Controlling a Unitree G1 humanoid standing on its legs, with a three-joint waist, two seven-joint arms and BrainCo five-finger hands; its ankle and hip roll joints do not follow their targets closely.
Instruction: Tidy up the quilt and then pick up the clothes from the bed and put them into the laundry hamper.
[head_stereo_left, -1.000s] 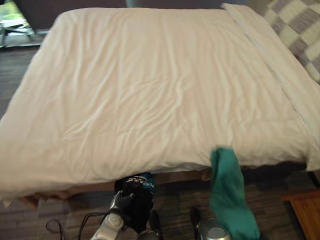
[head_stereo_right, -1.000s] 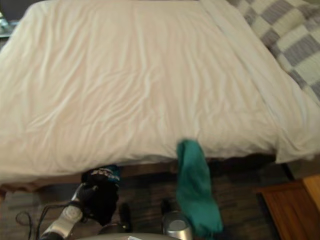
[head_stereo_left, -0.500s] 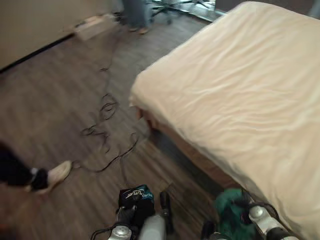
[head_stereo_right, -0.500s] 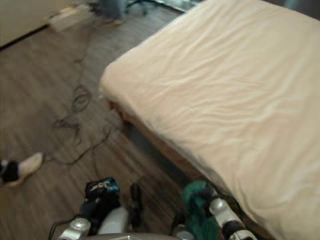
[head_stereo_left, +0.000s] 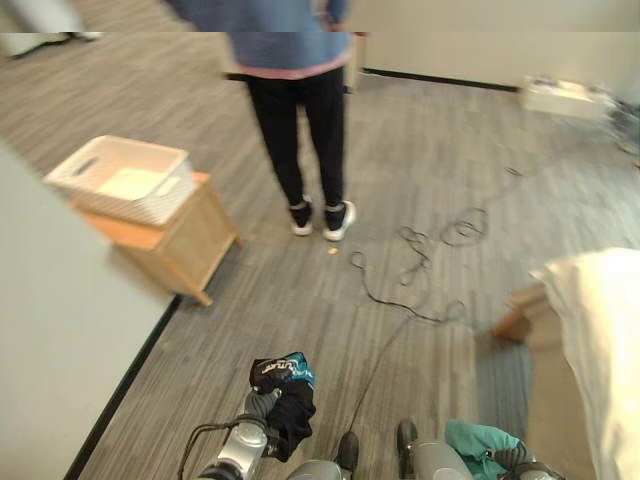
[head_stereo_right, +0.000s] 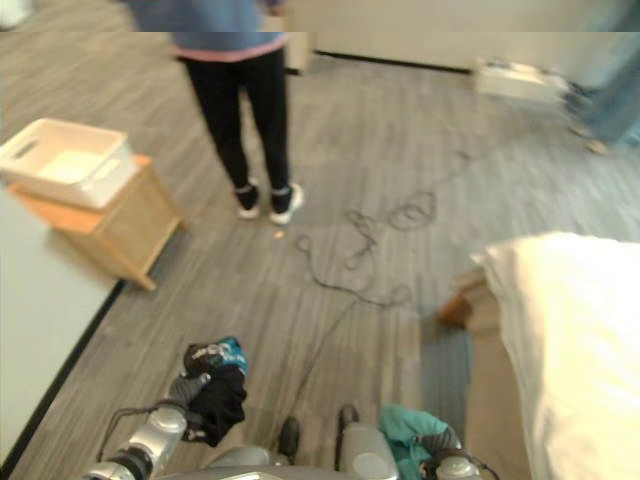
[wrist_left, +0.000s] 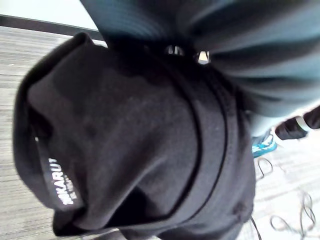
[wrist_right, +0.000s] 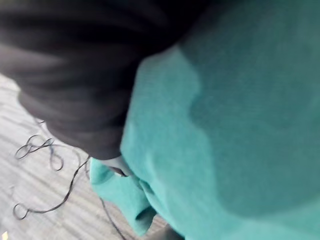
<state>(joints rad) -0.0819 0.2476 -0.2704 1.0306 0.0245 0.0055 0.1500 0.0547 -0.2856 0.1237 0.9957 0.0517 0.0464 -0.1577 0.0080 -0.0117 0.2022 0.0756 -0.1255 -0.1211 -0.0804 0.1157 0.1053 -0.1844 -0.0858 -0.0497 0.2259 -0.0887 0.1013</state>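
Nearest the robot, low in the left eye view, the left hand (head_stereo_left: 262, 402) is clenched on a bunched black garment (head_stereo_left: 285, 395) with a patch of teal at its top, held above the grey plank floor (head_stereo_left: 400, 180); in the left wrist view the same black cloth (wrist_left: 130, 150) is draped right over the hand, folds hanging and a printed label at its edge. Beside it on the robot's right, the right hand (head_stereo_right: 437, 445) grasps a teal garment (head_stereo_right: 410, 435), which bunches around the wrist at the bottom of the right eye view; the right wrist view shows the teal cloth (wrist_right: 225, 130) wrapped close against the hand's dark cover, the fingers themselves buried in the fabric. On the right side, a corner of the bed with its cream quilt (head_stereo_right: 575, 340) juts into view, the quilt hanging over the edge above a wooden bed frame (head_stereo_left: 520, 315). A thin dark cable (head_stereo_left: 420, 270) lies looped on the floor between the bed and the middle of the room. Farther off to the left, a white laundry hamper (head_stereo_left: 122, 178) with slotted handles sits on top of a small wooden cabinet (head_stereo_left: 170, 240) next to a pale wall. Just beyond it stands a person (head_stereo_left: 300, 120) in black trousers, a blue top and white shoes, feet planted well apart from the hamper.
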